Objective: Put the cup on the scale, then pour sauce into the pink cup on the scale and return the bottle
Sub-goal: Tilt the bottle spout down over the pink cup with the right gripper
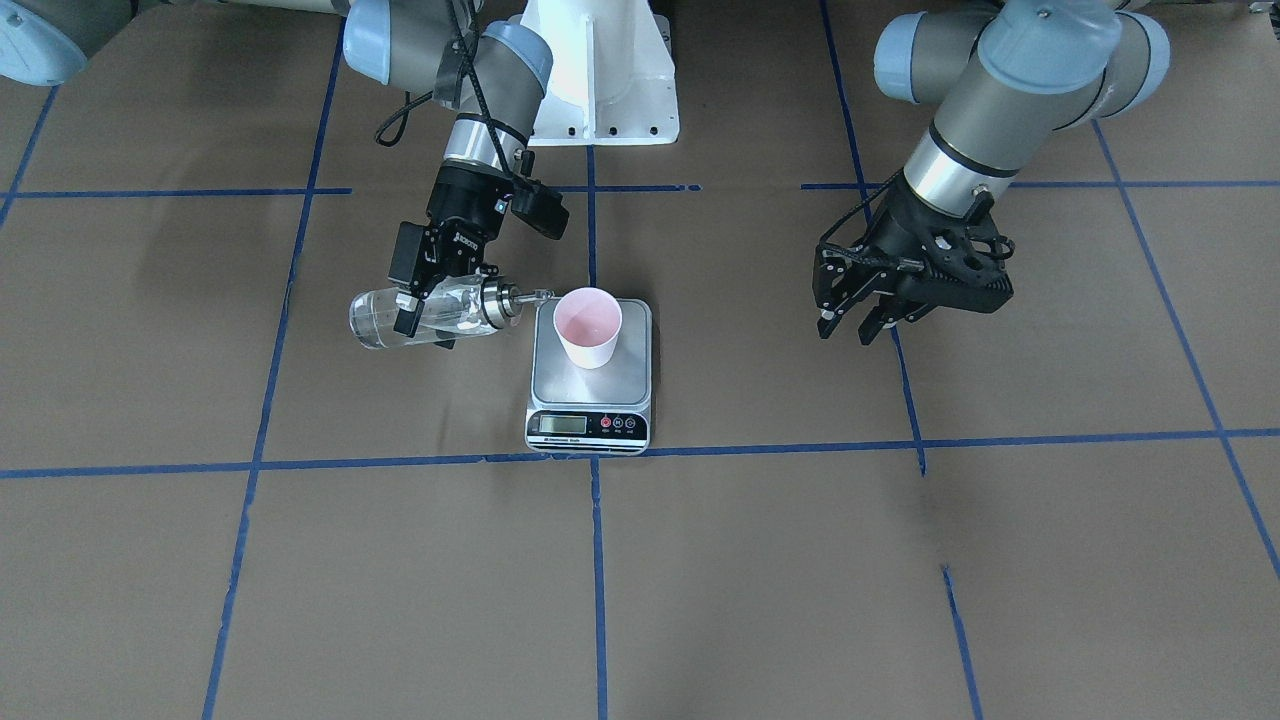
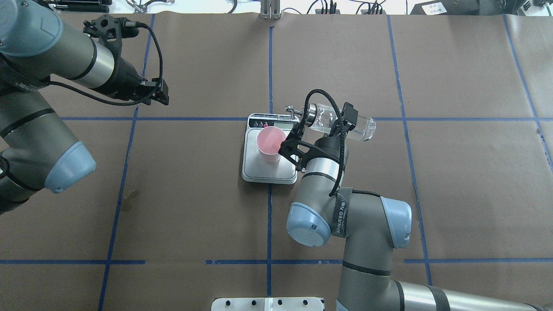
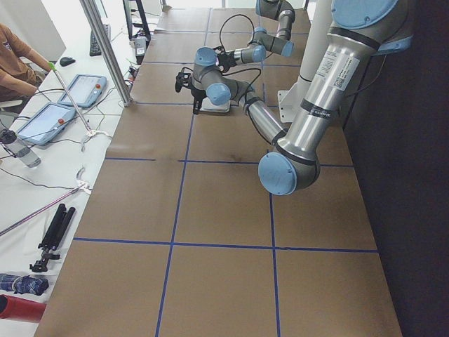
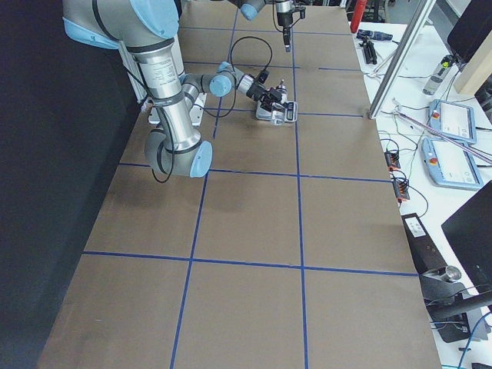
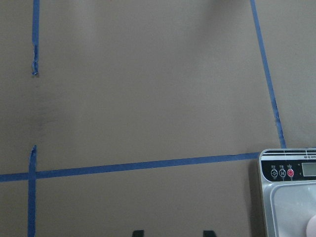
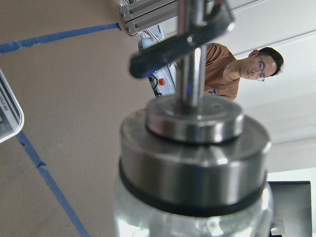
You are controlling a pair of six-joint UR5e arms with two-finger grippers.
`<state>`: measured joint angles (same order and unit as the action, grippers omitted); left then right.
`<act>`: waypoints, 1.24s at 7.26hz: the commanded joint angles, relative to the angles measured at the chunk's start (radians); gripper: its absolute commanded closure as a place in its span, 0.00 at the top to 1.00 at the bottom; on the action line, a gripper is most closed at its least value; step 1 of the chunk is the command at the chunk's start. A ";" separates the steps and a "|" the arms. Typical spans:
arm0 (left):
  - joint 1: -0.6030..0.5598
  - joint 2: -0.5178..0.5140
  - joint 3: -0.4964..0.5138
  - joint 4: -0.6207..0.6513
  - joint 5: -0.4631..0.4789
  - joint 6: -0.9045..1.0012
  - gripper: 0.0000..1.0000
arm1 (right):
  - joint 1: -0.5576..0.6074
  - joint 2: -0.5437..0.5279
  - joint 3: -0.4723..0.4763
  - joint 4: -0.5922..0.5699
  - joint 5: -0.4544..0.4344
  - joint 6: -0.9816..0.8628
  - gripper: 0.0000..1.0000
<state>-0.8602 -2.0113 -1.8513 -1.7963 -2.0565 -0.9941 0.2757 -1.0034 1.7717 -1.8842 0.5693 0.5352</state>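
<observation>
Lighting is even, diffuse, from overhead. Shadows on the brown paper table are soft and faint. Overhead view: blown-out white strip at 12 o'clock. Side views: black unlit band at 3 o'clock (left cam), 9 o'clock (right cam). Right wrist: bottle cap fills the frame, badly defocused. Left wrist: slightly soft, scale platform washed out at 5 o'clock.

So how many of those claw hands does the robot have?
2. The right gripper holds the bottle tilted, spout toward the cup on the scale; the left gripper hangs open over the table, off to the side.
</observation>
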 commanded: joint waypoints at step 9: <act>-0.002 0.002 0.001 0.000 0.001 0.002 0.50 | -0.036 0.008 -0.072 -0.015 -0.143 -0.277 0.00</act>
<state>-0.8621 -2.0095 -1.8510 -1.7963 -2.0555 -0.9934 0.2393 -0.9962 1.7017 -1.8979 0.4465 0.3070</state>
